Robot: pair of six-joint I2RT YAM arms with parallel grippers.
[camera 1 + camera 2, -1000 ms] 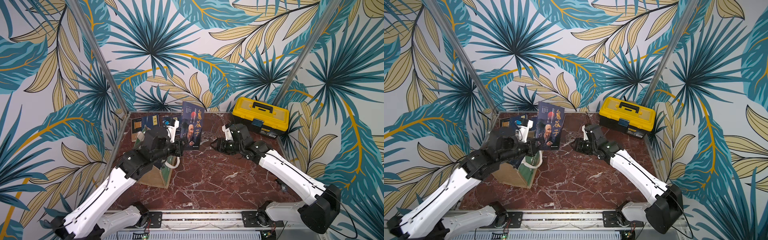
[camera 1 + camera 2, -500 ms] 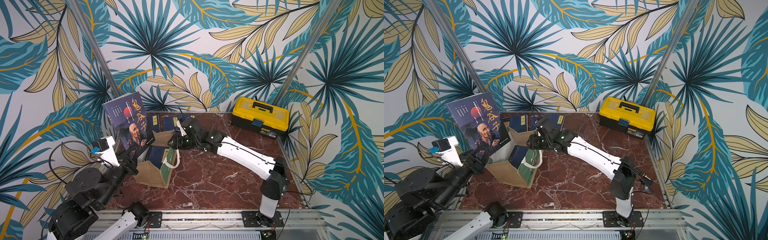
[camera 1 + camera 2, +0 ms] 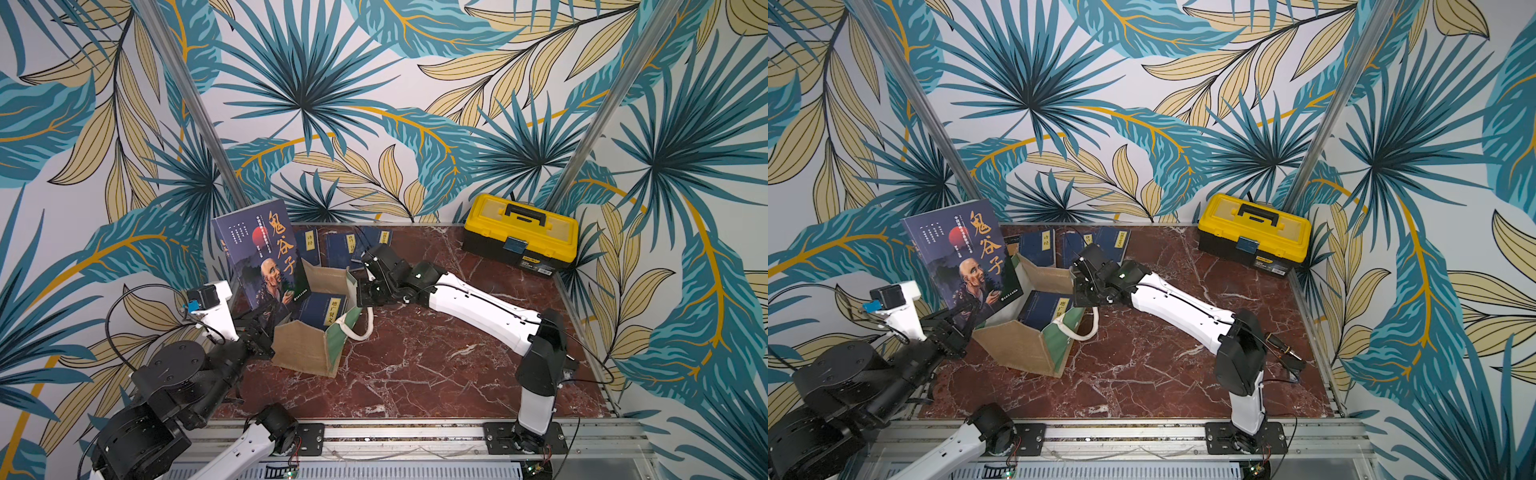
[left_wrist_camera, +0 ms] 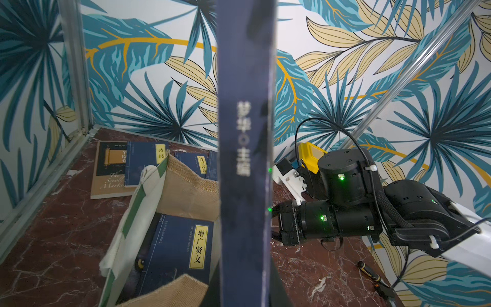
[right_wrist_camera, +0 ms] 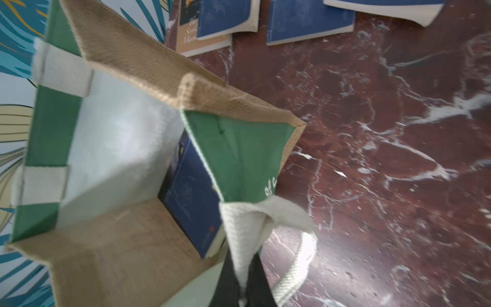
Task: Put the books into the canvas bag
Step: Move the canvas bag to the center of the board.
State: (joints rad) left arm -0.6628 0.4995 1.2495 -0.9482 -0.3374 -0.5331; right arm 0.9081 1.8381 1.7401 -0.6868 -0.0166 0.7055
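Observation:
The canvas bag (image 3: pixel 305 351) (image 3: pixel 1017 345) stands open at the table's left, with a navy yellow-labelled book (image 3: pixel 325 309) (image 4: pixel 183 247) (image 5: pixel 191 191) lying inside. My left gripper (image 3: pixel 261 322) (image 3: pixel 960 319) (image 4: pixel 243 281) is shut on the lower edge of a dark portrait book (image 3: pixel 266 253) (image 3: pixel 967 257) (image 4: pixel 244 133), held upright over the bag's left rim. My right gripper (image 3: pixel 362 296) (image 3: pixel 1079 294) (image 5: pixel 244 288) is shut on the bag's white handle (image 5: pixel 245 234) at the green side panel (image 5: pixel 239 151). Several more books (image 3: pixel 345 249) (image 3: pixel 1038 247) (image 4: pixel 144 162) (image 5: pixel 308 21) lie flat behind the bag.
A yellow-and-black toolbox (image 3: pixel 519 230) (image 3: pixel 1252 232) sits at the back right corner. A small screwdriver (image 3: pixel 1283 353) (image 4: pixel 369 273) lies near the right edge. Patterned walls and metal posts close in the left, back and right sides.
The left arm has pulled back to the left and lifted the portrait book over the bag. The right gripper has crossed from mid-table to the bag and closed on its handle.

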